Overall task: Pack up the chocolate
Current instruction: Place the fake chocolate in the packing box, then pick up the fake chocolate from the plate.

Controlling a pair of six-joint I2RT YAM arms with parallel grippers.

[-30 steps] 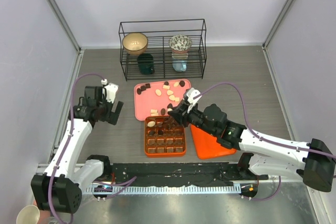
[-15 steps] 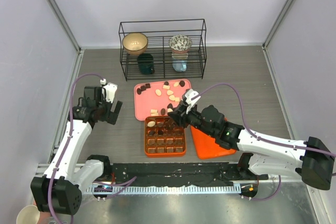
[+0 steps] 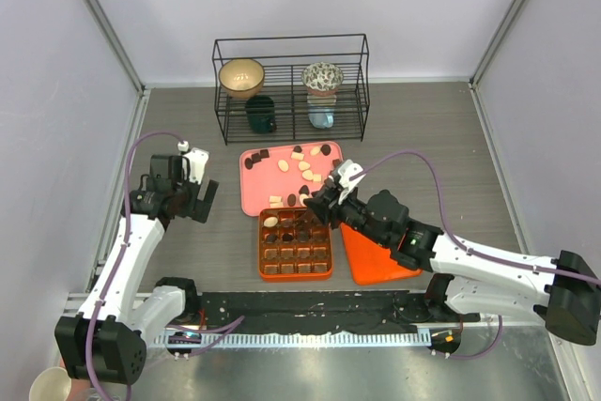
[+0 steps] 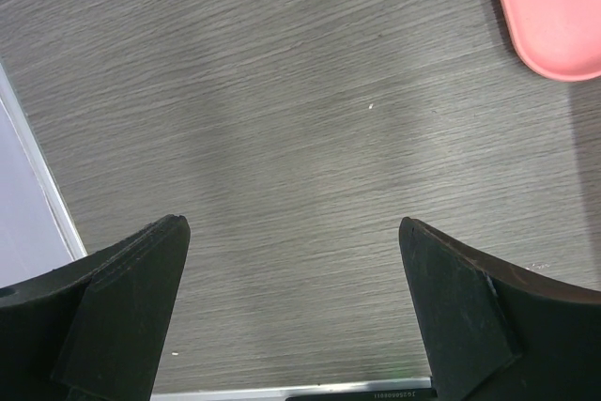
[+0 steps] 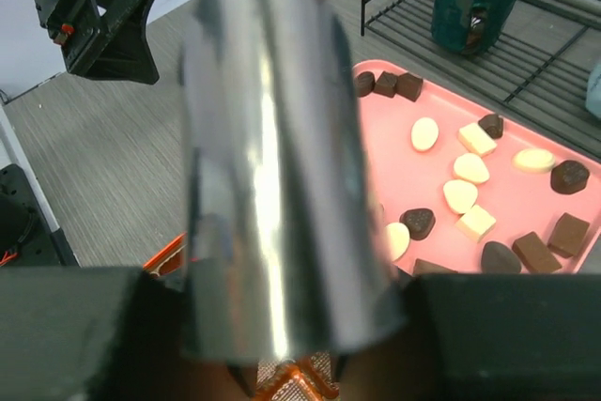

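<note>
Chocolate (image 3: 303, 168) scattered on pink tray (image 3: 252, 196), right gripper (image 3: 321, 204) clamped on blurred shiny metal tool (image 5: 272, 166) blocking wrist view of orange box (image 3: 261, 249), left gripper (image 4: 291, 232) spread wide above table (image 4: 282, 119)

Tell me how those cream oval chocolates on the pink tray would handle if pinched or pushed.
The cream ovals look small, so probably light. Their smooth rounded tops may slip when pinched. Lying flat on the pink tray, they'd likely slide rather than roll.
</note>
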